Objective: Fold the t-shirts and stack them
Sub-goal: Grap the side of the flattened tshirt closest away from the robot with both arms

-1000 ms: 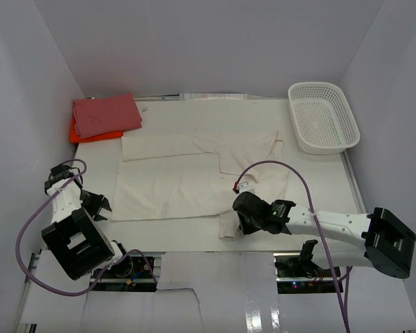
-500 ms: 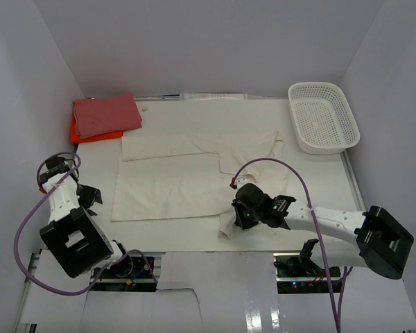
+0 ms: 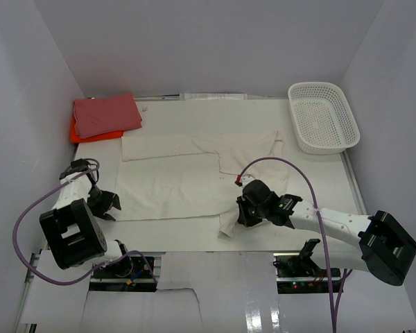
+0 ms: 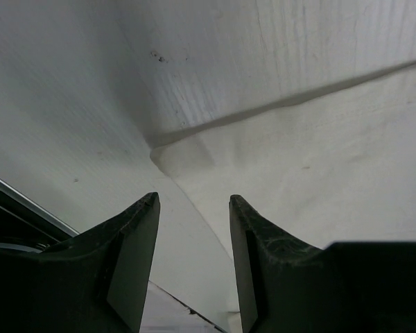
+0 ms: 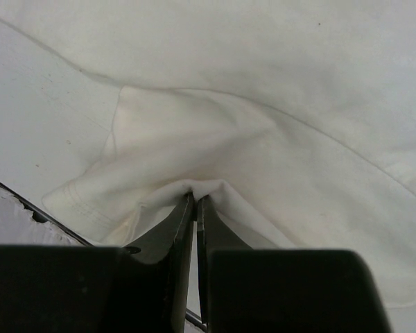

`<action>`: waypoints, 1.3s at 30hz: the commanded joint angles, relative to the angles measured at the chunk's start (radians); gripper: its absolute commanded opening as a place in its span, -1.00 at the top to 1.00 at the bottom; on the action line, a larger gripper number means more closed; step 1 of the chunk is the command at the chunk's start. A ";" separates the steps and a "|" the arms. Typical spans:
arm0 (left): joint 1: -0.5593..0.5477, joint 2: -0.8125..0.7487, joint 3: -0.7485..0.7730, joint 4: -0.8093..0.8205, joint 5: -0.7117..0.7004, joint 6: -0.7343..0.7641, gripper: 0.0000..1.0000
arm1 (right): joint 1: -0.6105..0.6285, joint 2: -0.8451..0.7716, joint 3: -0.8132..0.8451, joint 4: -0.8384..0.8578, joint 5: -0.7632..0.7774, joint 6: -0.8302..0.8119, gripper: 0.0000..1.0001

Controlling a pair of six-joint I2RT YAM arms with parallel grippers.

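Right jaws are clamped on a fold of the cream t-shirt. Left jaws stand apart, its corner just ahead. Best to close squarely on that corner, so both sides lift evenly.

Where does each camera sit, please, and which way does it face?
Top: above and behind the bases, looking down on the table; left arm and right arm show.
Left wrist: on the left arm, looking past its open left fingers at the cream shirt corner.
Right wrist: on the right arm, looking along its right fingers, shut on a shirt fold.
Shared: all three show the cream shirt.
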 commanded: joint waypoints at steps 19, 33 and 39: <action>-0.025 0.048 -0.047 0.048 -0.039 -0.106 -0.09 | -0.049 -0.056 -0.049 0.040 -0.063 -0.025 0.85; -0.025 0.129 -0.062 0.097 -0.063 -0.140 1.00 | -0.070 -0.092 -0.069 0.034 -0.083 -0.021 0.85; -0.027 0.097 -0.047 0.100 -0.028 -0.111 1.00 | -0.089 -0.136 -0.041 -0.008 -0.087 -0.018 0.85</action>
